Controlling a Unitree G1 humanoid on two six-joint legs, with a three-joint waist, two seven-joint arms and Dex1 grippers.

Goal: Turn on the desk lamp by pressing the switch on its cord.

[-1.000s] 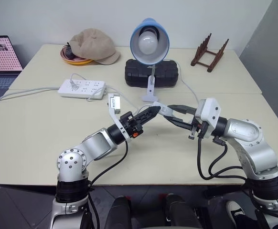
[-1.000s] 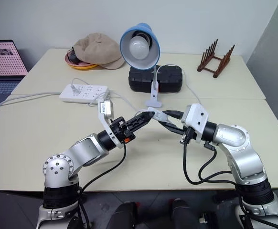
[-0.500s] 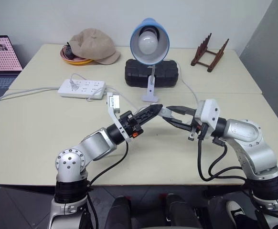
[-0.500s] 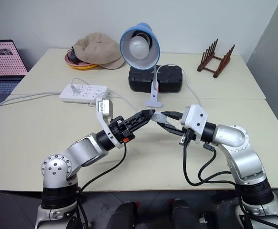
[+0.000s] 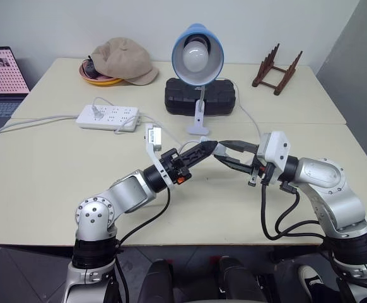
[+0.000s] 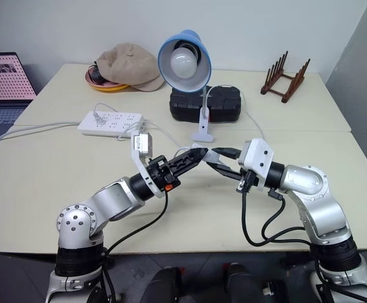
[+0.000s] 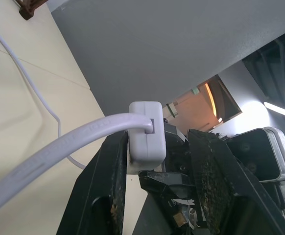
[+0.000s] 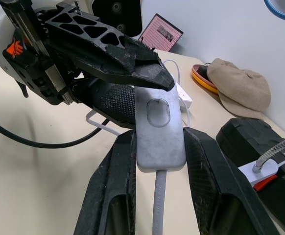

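Silver-grey jointed arms, black looping cables, white wrist housings; black ribbed fingers (image 8: 108, 56), small orange mark by left wrist.

1. We hold both arms raised and bent inward, so the grippers meet tip to tip at mid-scene.
2. Our right gripper (image 8: 157, 161) has its jaws clamped.
3. Our left gripper (image 5: 203, 150) has its jaws slightly parted.

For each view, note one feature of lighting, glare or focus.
Left eye view: even room light; the desk lamp bulb looks unlit. Left wrist view: a bright ceiling strip glares at one edge; the cord nearest the lens is soft. Right wrist view: the switch is sharp; the hat behind is softer.
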